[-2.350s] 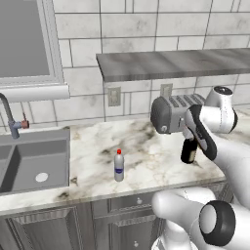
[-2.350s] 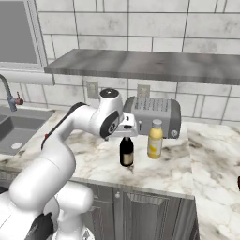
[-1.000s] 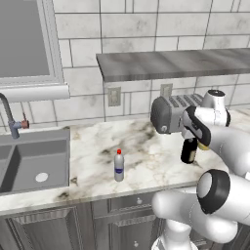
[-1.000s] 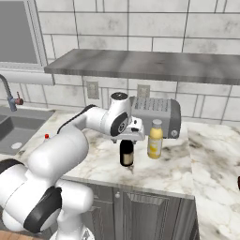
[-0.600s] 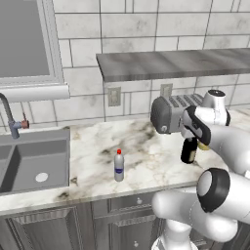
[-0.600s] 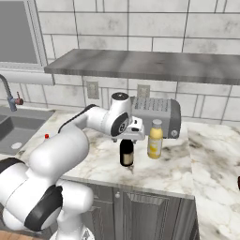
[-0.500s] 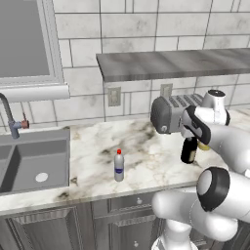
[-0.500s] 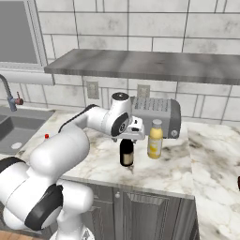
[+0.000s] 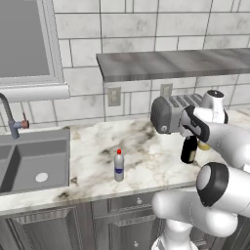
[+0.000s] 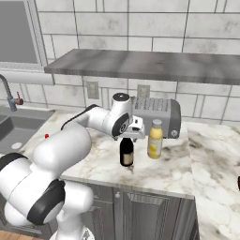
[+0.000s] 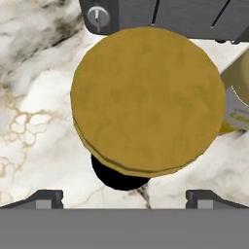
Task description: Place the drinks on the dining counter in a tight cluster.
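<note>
A dark wine bottle (image 10: 126, 152) with a gold top (image 11: 146, 99) stands on the marble worktop in front of the toaster. My gripper (image 10: 127, 136) hangs just short of it on the near side and hides its neck; the same gripper (image 11: 125, 197) is open, its tips wide apart with the gold top ahead of them. The squat yellow bottle (image 10: 155, 139) stands just right of the wine bottle, its edge also showing as yellow bottle (image 11: 238, 92). The small clear red-capped bottle (image 9: 118, 166) stands alone near the worktop's front edge, well to the left. The marble counter at the right is likely the dining counter.
A grey toaster (image 10: 157, 115) sits against the tiled wall right behind the two bottles. A sink (image 9: 29, 161) with a faucet (image 9: 10, 117) lies at the left. A grey shelf (image 9: 171, 63) runs above the worktop.
The hand has moved from beside the wine bottle to just short of its neck, then nearly stopped in the last second. The bottles have not moved and the jaws stayed wide.
</note>
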Motion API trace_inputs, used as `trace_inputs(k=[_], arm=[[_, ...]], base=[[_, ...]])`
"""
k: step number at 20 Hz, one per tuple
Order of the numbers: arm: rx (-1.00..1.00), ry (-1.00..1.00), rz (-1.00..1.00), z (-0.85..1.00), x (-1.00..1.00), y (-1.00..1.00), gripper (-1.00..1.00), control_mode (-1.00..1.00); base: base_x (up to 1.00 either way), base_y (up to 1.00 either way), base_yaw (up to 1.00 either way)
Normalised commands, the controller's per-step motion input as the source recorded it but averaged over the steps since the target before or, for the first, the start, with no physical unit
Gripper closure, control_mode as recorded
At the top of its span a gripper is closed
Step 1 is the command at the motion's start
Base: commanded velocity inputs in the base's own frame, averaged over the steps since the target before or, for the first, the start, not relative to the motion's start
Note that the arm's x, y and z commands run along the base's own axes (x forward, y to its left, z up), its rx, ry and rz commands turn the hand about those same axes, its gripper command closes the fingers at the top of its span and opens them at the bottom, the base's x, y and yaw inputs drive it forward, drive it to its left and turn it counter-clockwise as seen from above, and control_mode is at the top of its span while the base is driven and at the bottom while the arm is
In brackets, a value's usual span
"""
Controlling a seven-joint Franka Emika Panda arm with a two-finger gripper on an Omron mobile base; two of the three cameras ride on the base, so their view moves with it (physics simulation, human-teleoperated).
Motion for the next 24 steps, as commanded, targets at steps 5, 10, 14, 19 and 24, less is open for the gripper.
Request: trace_inputs(k=[5,10,14,19,24], arm=[[0.00,0.00,0.00,-0.16,0.06,0.00,-1.00,-1.00],[0.00,0.00,0.00,-0.10,0.02,0.00,-1.00,-1.00],[0.00,0.00,0.00,0.00,0.05,0.00,-1.00,-1.00],[0.00,0.00,0.00,0.00,0.07,0.00,-1.00,-1.00],[0.00,0.00,0.00,-0.02,0.07,0.00,-1.00,-1.00]], base=[[0.00,0.00,0.00],[0.00,0.00,0.00],[0.00,0.00,0.00],[0.00,0.00,0.00],[0.00,0.00,0.00]])
